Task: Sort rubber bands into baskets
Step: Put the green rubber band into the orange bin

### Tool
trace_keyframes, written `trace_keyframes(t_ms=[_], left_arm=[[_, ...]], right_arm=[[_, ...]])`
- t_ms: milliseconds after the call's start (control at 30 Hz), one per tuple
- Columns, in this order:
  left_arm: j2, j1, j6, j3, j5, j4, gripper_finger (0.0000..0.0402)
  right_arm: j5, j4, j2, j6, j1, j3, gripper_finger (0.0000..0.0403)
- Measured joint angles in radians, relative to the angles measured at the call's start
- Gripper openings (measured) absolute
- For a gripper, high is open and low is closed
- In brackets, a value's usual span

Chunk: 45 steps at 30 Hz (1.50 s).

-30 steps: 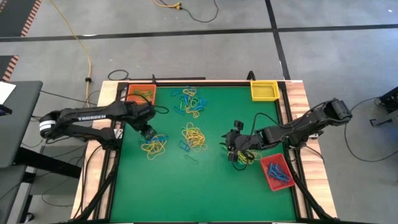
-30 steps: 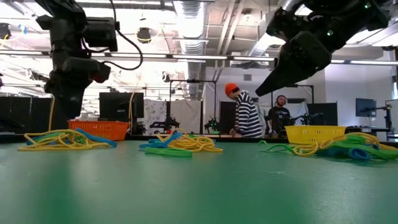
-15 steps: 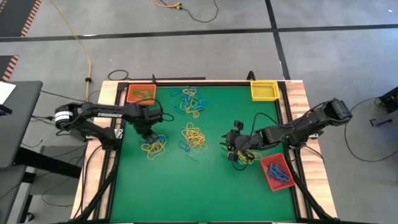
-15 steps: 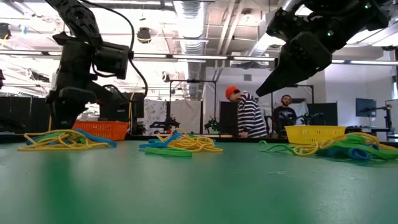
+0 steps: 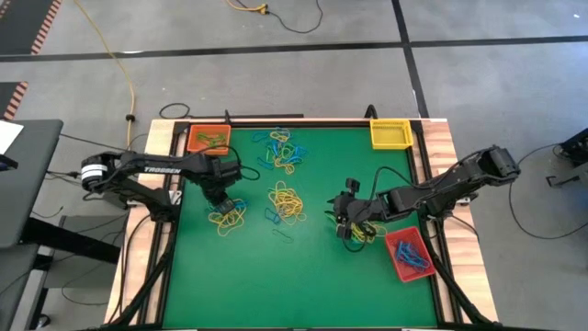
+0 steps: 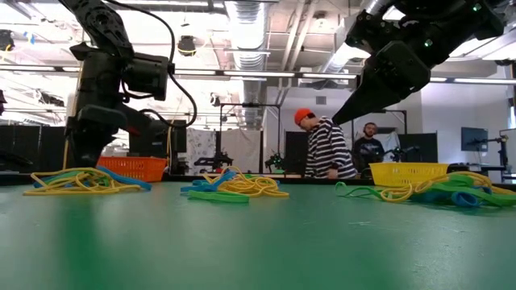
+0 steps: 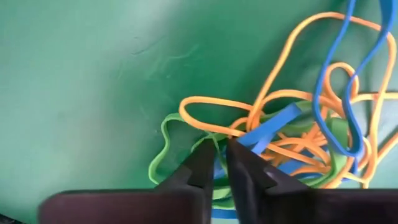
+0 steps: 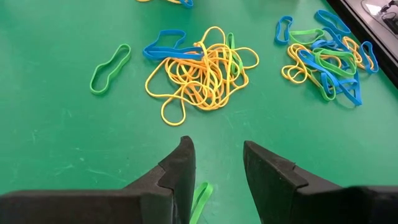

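One camera is looking straight down on the whole green felt-covered worktop (image 5: pixel 303 267), while another is sitting at its surface, facing the room behind. Both wrist cameras are peering closely at the tangled yellow, blue and green rubber bands (image 8: pixel 202 71), which the overhead view is also showing.

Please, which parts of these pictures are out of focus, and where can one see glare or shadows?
Low view: the near table is soft and the ceiling lights glare. Left wrist view: the left gripper, very close, blurs, with a shadow on the mat beside the rubber bands. Right wrist view: evenly lit, bands sharp. High view: flat light, no glare.
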Motion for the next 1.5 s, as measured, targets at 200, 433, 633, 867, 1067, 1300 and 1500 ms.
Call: trace_keyframes(t_ms=[200, 433, 633, 867, 1067, 1300, 1500], left_arm=[[0.000, 0.000, 0.044, 0.001, -0.002, -0.001, 0.0001], [-0.012, 0.000, 0.079, 0.085, -0.054, -0.046, 0.0000], [-0.056, 0.017, 0.123, 0.219, -0.154, -0.128, 0.0000], [-0.078, 0.094, 0.195, 0.377, -0.320, -0.159, 0.0000], [-0.070, 0.228, 0.278, 0.445, -0.334, -0.102, 0.0000], [-0.070, 0.432, 0.319, 0.448, -0.327, -0.075, 0.0000], [-0.069, 0.555, 0.330, 0.448, -0.243, -0.024, 0.0000]], right_arm=[[0.000, 0.000, 0.000, 0.000, 0.000, 0.000, 0.0164], [0.000, 0.001, 0.000, 0.000, 0.000, 0.000, 0.0164], [0.000, 0.001, 0.000, 0.000, 0.000, 0.000, 0.0164], [0.000, 0.002, 0.000, 0.000, 0.000, 0.000, 0.0164], [0.000, 0.001, 0.000, 0.001, 0.000, 0.000, 0.0164], [0.000, 0.001, 0.000, 0.001, 0.007, 0.000, 0.0164], [0.000, 0.001, 0.000, 0.001, 0.006, 0.000, 0.0164]])
